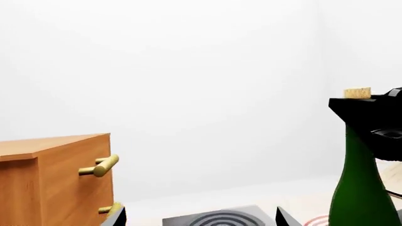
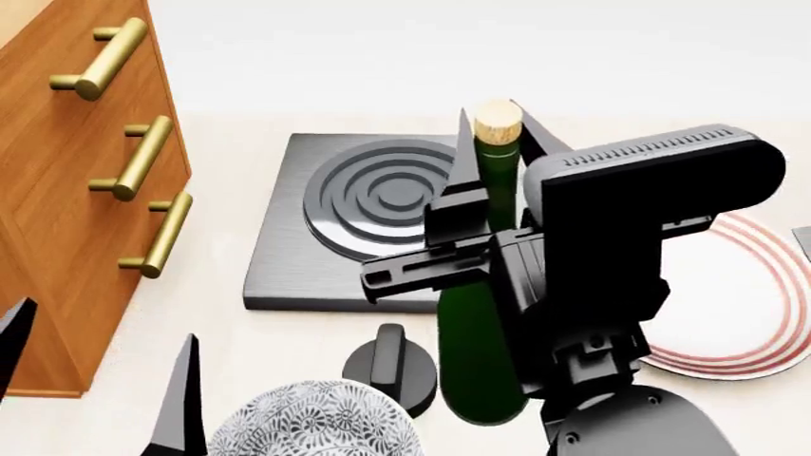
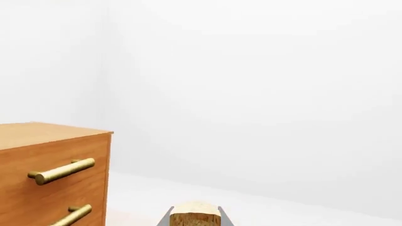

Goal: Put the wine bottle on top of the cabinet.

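The wine bottle (image 2: 480, 323) stands upright in the middle of the head view, dark green with a tan cork (image 2: 497, 120). My right gripper (image 2: 497, 142) is shut on its neck just below the cork, and in the right wrist view the cork (image 3: 195, 214) sits between the fingertips of that gripper (image 3: 195, 220). I cannot tell whether the bottle's base touches the table. The orange-brown cabinet (image 2: 70, 180) with brass bar handles stands to the left, its top (image 1: 44, 143) bare. My left gripper (image 2: 102, 366) hangs open and holds nothing near the cabinet's front, and its own view shows its tips (image 1: 201, 219) wide apart.
A dark grey hob slab (image 2: 367, 204) with concentric rings lies behind the bottle. A white plate (image 2: 735, 313) with red rings lies at the right. A patterned bowl (image 2: 311, 423) and a black knob (image 2: 390, 366) sit at the near edge.
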